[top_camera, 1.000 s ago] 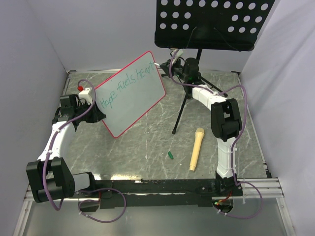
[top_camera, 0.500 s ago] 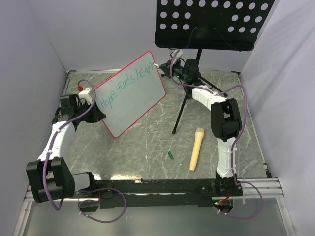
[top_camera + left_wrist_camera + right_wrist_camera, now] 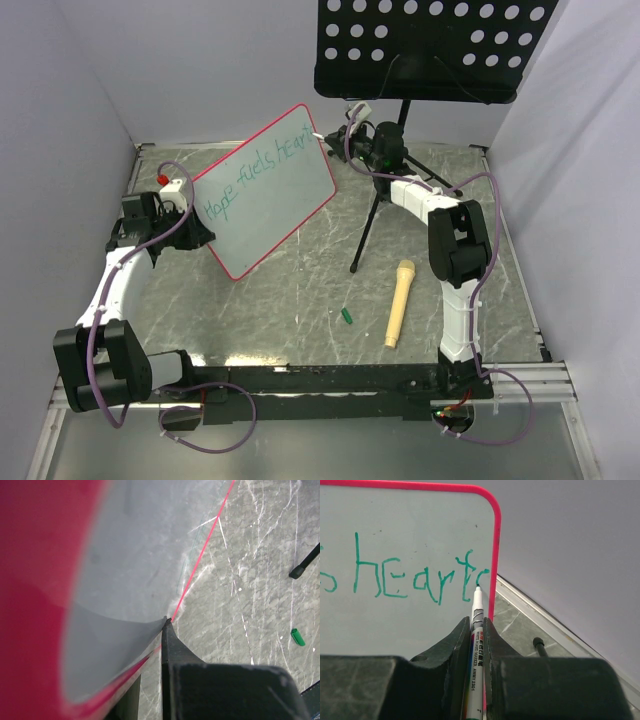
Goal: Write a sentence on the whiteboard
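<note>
Right hand [image 3: 477, 625] still | clamps marker [image 3: 477, 602], tip on whiteboard [image 3: 405, 535] | left hand [image 3: 200, 237] grips whiteboard edge

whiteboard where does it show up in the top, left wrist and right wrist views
Top external: the whiteboard is left of centre, tilted.
Left wrist: it fills the left half, very close and blurred.
Right wrist: it is at the upper left, behind the marker.
Shared landmark: the grey marbled table.
</note>
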